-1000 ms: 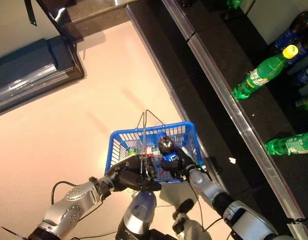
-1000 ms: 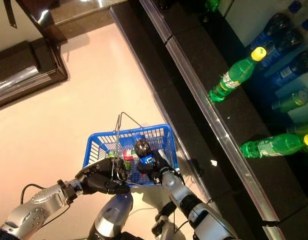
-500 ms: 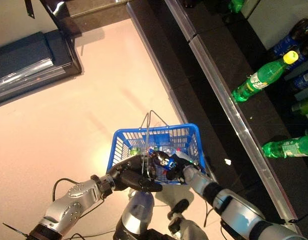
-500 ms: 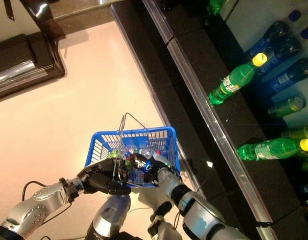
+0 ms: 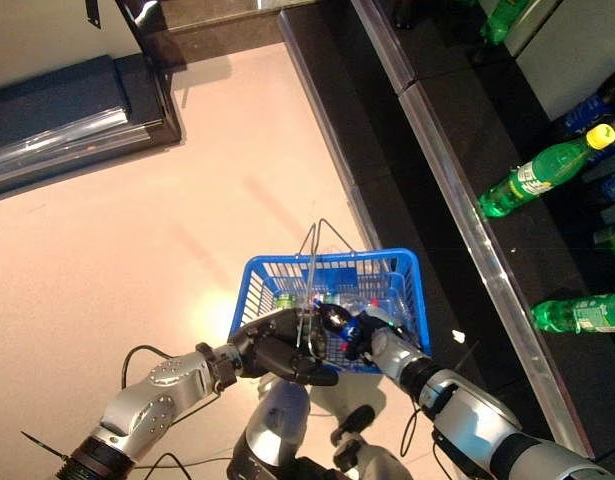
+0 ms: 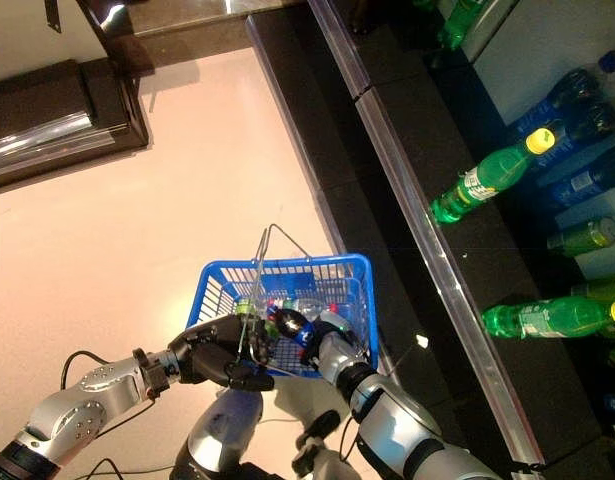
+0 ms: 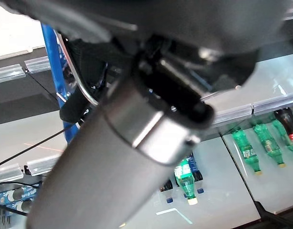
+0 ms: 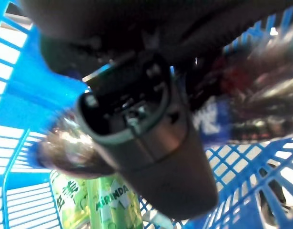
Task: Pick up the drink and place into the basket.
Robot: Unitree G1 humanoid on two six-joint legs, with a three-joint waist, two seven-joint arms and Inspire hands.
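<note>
Drink lowered into a blue basket

Basket (image 5: 397, 272) of blue plastic mesh hangs above a pale pink floor (image 5: 137, 230), carried by its two thin wire handles (image 5: 309, 285). The left hand (image 5: 277, 350) has its dark fingers curled around those handles at the basket's near rim. Inside the basket lie several bottles, among them a green one (image 8: 101, 202) seen close in the right wrist view, and a clear one (image 5: 372, 305) toward the far side. The right hand (image 6: 322, 345) reaches over the near rim into the basket, its fingers wrapped around the drink (image 5: 337, 320), a dark bottle with a blue label, which sits within the basket walls among the other bottles. To the robot's right runs a dark shelf (image 5: 457, 130) with a silver front edge, holding green bottles (image 5: 542, 178) standing upright and some blue bottles (image 6: 587, 183) farther back.
</note>
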